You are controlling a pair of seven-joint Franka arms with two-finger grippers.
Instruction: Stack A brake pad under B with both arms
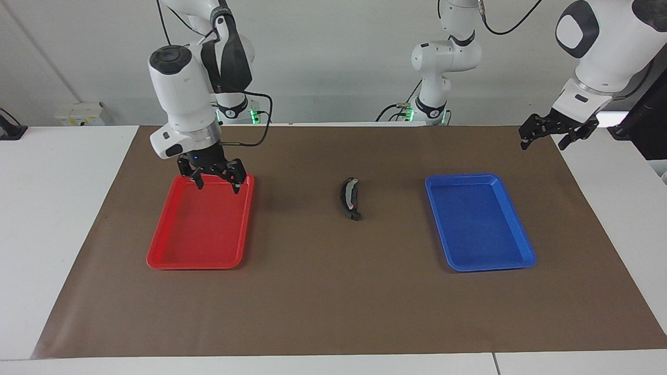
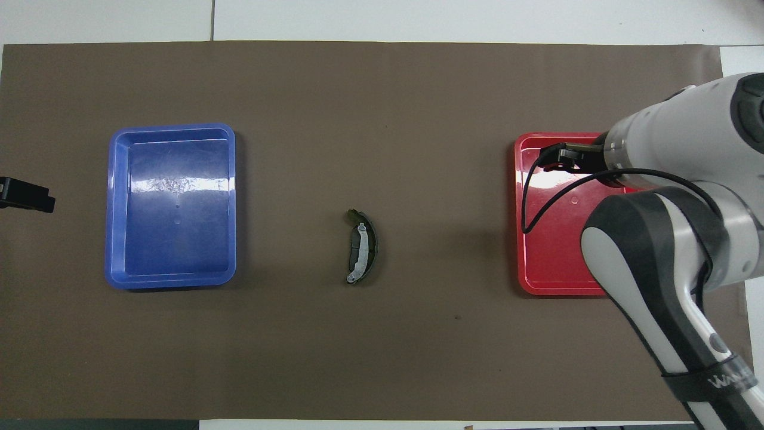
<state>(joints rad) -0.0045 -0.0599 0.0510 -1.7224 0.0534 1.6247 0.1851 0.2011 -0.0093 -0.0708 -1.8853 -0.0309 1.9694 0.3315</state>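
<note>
A brown paper mat (image 1: 333, 291) covers the white table. On it lie a blue plastic tray (image 1: 479, 221) toward the left arm's end and a red plastic tray (image 1: 203, 224) toward the right arm's end. Between them, well apart from both, rests the long black crescent-shaped brake piece with a pale grey inner face (image 2: 362, 246); a short dark grey pad cannot be made out separately.

The facing view shows both grippers whole. The overhead view hides much of the red tray under the right arm and catches only a tip of the left gripper (image 2: 24, 195).

The right arm bends down steeply, with the right gripper (image 1: 214, 176) over the red tray's half away from the robot, fingers spread, empty. The left gripper (image 1: 556, 134) hangs raised over the mat's edge near the blue tray, released, holding nothing.
</note>
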